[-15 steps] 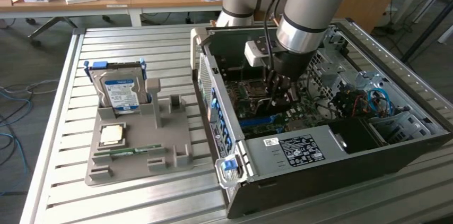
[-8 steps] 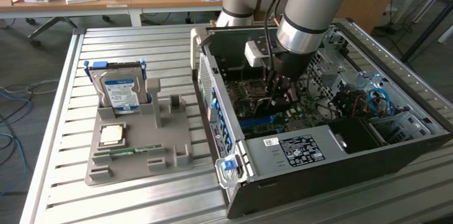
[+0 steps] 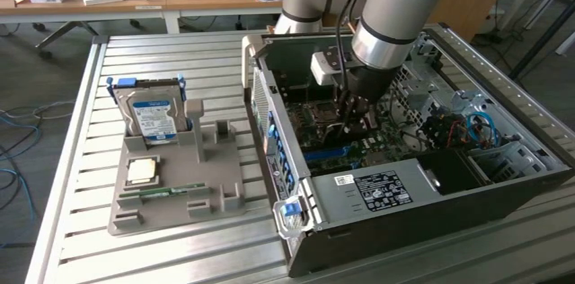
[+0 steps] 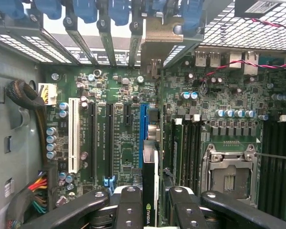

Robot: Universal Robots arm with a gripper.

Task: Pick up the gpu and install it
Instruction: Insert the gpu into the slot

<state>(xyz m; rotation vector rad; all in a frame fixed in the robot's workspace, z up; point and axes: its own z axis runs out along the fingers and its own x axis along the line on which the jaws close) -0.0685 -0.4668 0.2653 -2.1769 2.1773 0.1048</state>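
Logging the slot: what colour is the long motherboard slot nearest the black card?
Blue long plastic slot, clearest in wrist view.

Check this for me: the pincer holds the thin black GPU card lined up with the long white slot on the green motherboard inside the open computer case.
Not quite: the slot is blue, not white. The wrist view shows the pincer holding the thin black GPU card lined up with the long blue slot on the green motherboard inside the open computer case.
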